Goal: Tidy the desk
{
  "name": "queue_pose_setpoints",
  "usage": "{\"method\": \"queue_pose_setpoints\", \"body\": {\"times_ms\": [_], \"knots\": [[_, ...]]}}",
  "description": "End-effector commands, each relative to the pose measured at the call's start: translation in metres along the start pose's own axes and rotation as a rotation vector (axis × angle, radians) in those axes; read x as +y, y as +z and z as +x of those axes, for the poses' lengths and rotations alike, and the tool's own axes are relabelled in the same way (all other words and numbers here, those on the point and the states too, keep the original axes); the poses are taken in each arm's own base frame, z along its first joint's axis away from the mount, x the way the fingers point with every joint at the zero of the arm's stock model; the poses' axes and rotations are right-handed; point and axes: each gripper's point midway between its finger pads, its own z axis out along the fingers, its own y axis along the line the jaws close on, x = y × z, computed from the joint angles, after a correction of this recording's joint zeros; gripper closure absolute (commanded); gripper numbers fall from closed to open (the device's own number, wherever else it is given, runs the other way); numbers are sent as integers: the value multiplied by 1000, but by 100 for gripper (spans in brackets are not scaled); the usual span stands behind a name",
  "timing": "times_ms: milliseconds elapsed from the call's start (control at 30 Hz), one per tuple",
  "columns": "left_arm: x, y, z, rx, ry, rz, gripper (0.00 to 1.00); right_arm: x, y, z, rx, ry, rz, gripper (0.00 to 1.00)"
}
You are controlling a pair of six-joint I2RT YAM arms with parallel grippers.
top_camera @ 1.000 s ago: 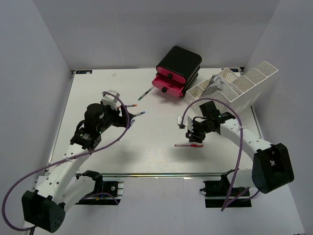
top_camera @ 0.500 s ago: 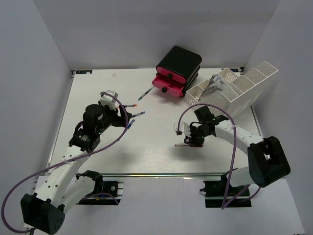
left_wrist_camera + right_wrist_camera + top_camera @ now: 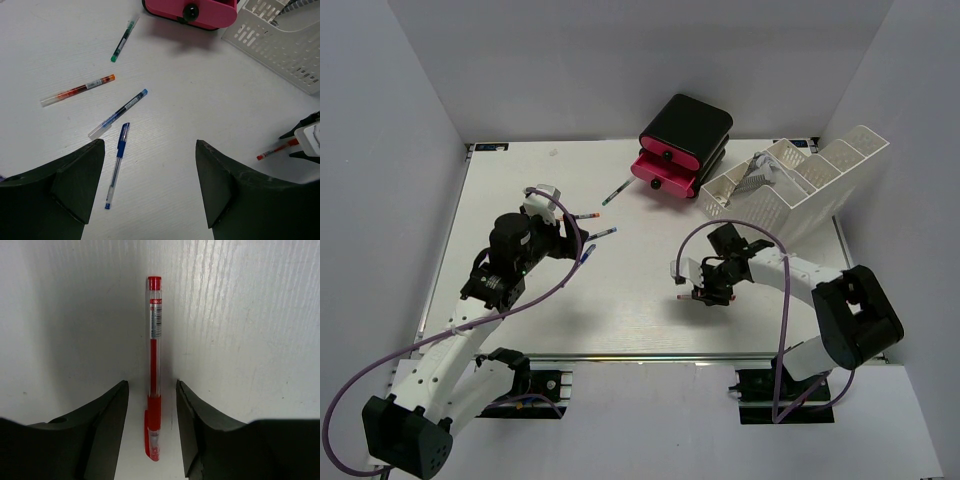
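Right gripper [image 3: 151,390] low over desk [image 3: 630,300], jaws half open astride red pen [image 3: 154,340], not gripping yet. Left gripper [image 3: 150,145] wide open, empty, above loose pens [image 3: 119,112]. Risk: thin round pen rolls or slips if jaws close off-centre.

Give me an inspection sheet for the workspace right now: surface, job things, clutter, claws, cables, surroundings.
Surface: white, matt, bare in the middle.
Job's things: desk, not yet tidy.
Clutter: red pen lying flat; green pen, orange pen, clear blue-tipped pen and blue pen loose by the left arm; drawer unit and tray at the far right.
Claws: left claw open, empty; right claw open, straddling the red pen, gaps either side.
Cables: purple cable looping off each arm.
Surroundings: plain walls on three sides.
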Motion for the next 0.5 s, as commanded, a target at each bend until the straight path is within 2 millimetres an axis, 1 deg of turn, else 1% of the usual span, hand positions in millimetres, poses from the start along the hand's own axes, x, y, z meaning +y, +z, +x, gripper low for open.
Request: {"method": "queue_pose_setpoints", "body": {"times_ms": [0,167,267,467], "knots": [[0,-6,-15,-38,10,-10,17,3,8,5,26,-6,1,51],[0,-6,-16,-40,10,-11,17,7,13,11,57,-18,1,53],[1,-6,-15,-40,10,-13,17,8,15,15,77,-14,2,56],[2,-7,-16,-42,12,-17,17,15,19,22,112,-1,-39,70]]}}
